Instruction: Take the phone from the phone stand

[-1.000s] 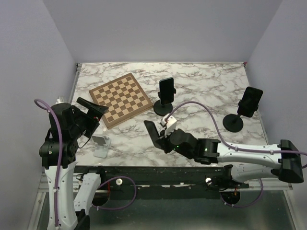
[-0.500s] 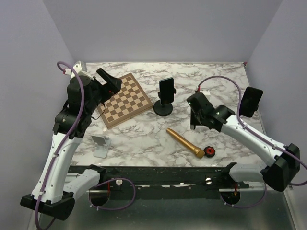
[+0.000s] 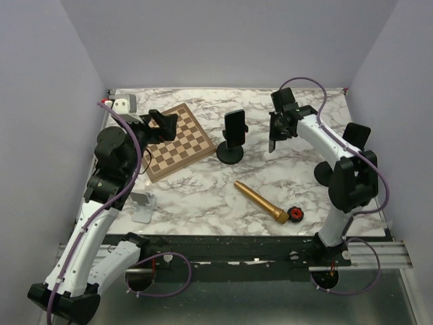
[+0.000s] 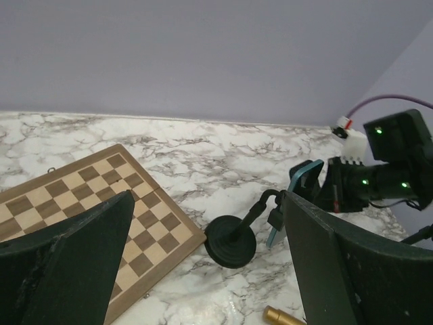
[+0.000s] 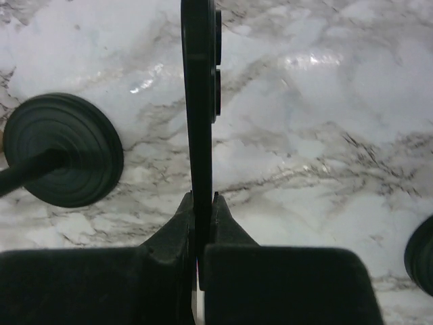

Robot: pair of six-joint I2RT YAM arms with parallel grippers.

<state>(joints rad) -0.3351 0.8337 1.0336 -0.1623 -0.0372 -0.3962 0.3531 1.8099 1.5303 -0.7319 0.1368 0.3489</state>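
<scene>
Black, thin and stiff, the phone is hanging edge-on above the marble table, with the jaws of the right gripper pinching it by one end. It is sitting off any stand, just right of the middle black stand, which is carrying a second phone. It is likely handling light but slick and breakable, so squeezing the two flat faces looks soundest, while the left gripper is hovering over the chessboard, jaws spread wide and gripping nothing.
</scene>
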